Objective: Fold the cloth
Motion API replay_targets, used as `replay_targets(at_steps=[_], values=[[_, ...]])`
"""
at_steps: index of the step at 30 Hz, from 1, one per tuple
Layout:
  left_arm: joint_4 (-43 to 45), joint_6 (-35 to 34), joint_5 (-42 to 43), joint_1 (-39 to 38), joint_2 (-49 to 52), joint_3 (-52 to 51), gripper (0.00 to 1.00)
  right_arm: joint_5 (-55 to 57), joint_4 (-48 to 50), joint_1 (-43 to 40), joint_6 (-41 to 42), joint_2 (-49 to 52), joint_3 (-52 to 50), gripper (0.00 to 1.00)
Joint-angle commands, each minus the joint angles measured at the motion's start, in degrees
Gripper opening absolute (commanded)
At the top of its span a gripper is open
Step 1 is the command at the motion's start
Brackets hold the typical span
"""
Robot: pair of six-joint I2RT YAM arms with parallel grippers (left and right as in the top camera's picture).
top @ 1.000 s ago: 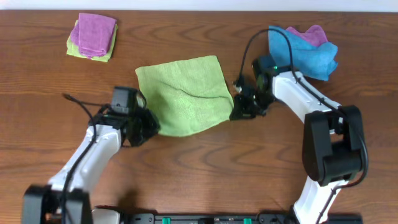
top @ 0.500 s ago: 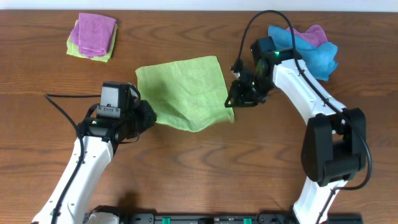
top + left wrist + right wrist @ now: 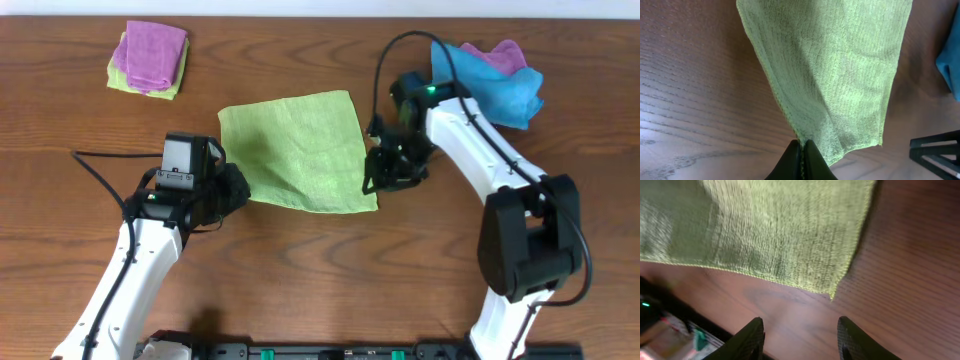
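— Biggest thing first: where's the work?

— On the wooden table (image 3: pixel 320 270). The lime-green cloth (image 3: pixel 300 145) lies in the middle of it, spread almost flat in one layer, with no fold in it yet. A bright blue cloth (image 3: pixel 495 88) is heaped at the far right, and a small folded pile (image 3: pixel 148 62) sits at the far left, both well apart from it.

— And the arms?

— The left gripper (image 3: pixel 802 146) has its fingers pressed together on the cloth's near left corner, and the fabric fans away from that pinch. The right gripper (image 3: pixel 800 322) is spread wide with nothing between its fingers.

— So which step is this?

— I'd call it taking hold: one corner is secured and the other isn't.

— How far off is the other one?

— The near right corner (image 3: pixel 832 294) lies loose on the wood just ahead of the open fingers, between their lines but not yet inside them.

— Next move, then?

— My guess is that the right gripper needs to drop and slide forward until that corner sits between its fingers, then close. After that both arms can carry the near edge over to the far one.
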Motion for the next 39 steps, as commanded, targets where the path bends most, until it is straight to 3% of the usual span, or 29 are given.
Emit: replay_targets(at_steps=[1, 4, 9, 17, 26, 39], values=[[-0.15, 1.07, -1.29, 0.13, -0.72, 0.57, 0.06, 4.13, -0.15, 1.6, -2.47, -0.37, -0.59, 0.48], [-0.15, 1.09, -1.29, 0.13, -0.72, 0.57, 0.06, 3.19, -0.61, -1.88, -2.51, -0.37, -1.18, 0.47], [-0.15, 1.27, -1.29, 0.13, -0.72, 0.55, 0.06, -9.11, 1.25, -8.85, -5.92, -0.37, -8.85, 0.44], [-0.15, 1.27, -1.38, 0.13, -0.72, 0.55, 0.06, -16.98, 8.15, -9.66, -6.08, -0.35, -17.55, 0.43], [-0.2, 1.25, -1.18, 0.11, -0.72, 0.55, 0.06, -17.55, 15.63, -8.81, -1.75, -0.35, -18.53, 0.44], [-0.2, 1.25, -1.18, 0.11, -0.72, 0.55, 0.06, -14.49, 19.21, -6.88, 2.1, 1.09, -18.53, 0.41]])
